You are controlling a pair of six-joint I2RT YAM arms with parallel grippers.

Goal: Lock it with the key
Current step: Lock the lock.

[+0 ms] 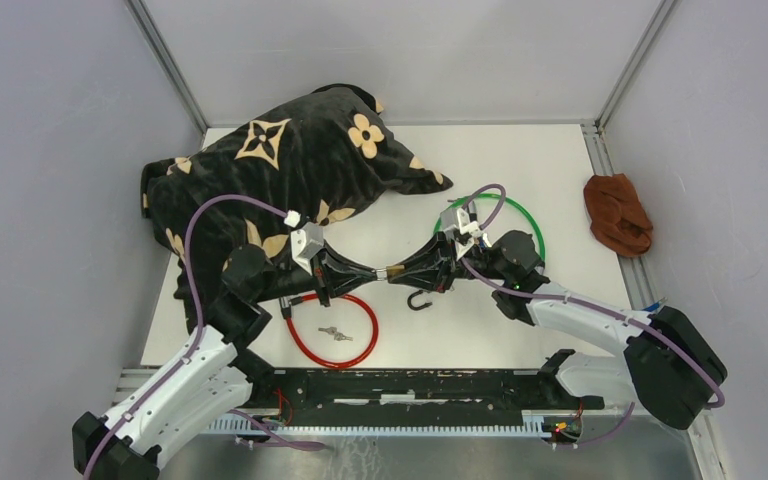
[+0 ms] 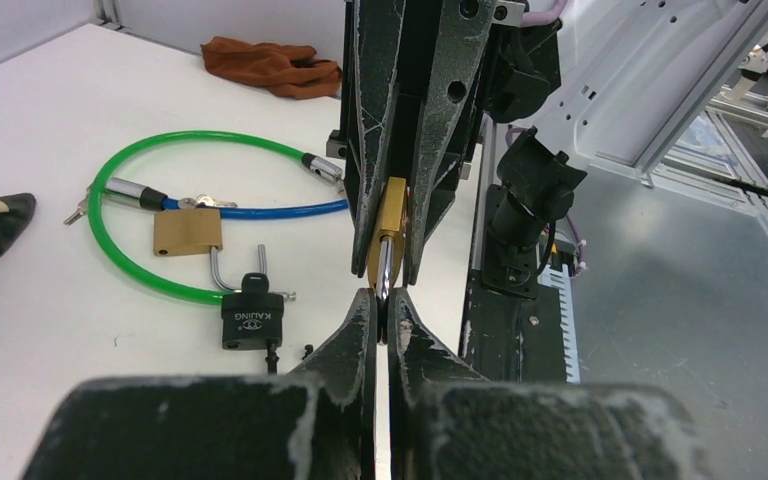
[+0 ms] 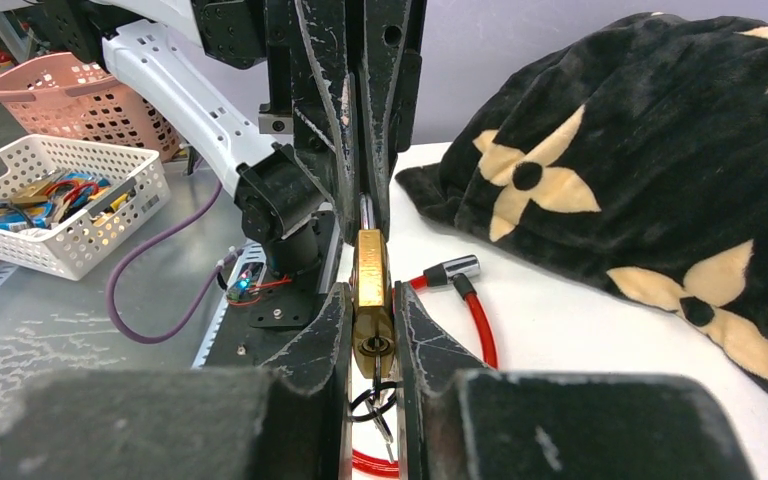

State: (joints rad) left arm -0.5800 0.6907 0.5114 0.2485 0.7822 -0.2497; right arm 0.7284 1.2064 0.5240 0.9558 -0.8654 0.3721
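Sprawling over the table's far left lay a black cushion with beige flowers [image 1: 280,170]. At mid-table the right gripper [image 3: 370,300] clenched a small brass padlock [image 3: 371,275]. The left gripper [image 2: 381,305] pinched its steel shackle [image 2: 384,272], a key ring [image 3: 378,405] hanging underneath.

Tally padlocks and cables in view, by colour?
Brass padlock: 2 (one held, one on the table)
Black padlock: 1
Green cable: 1
Red cable: 1
Blue cable: 1
Total: 6
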